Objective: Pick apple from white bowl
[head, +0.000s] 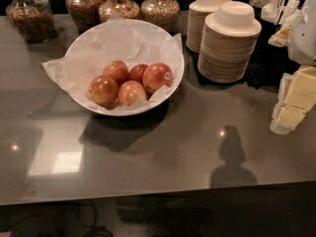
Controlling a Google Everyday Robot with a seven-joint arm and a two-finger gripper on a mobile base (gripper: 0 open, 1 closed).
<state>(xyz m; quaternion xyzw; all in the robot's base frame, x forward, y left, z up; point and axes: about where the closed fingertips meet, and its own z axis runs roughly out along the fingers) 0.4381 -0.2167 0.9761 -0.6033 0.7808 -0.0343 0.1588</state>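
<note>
- Back edge, left corner: glass jars (32, 16) of grain or nuts stand behind the bowl, out of the reach path.
- Left of centre, toward the back edge: white bowl (126, 23), lined with crinkled paper (57, 68). Five apples are bunched at its near side.
- The apple (157, 76), the biggest, red with a light sticker, lies rightmost in the bunch, touching the small dark-red apple (138, 72).
- Back edge, right of centre: stacked paper bowls (229, 41), just beside the white bowl.
- Right edge: gripper (295, 100), well apart from the bowl. Cannot tell whether it is clenched or released.
- Judgement: come down from above onto the apple's free right side. Stay clear of the stacks and mind the paper doesn't snag.
</note>
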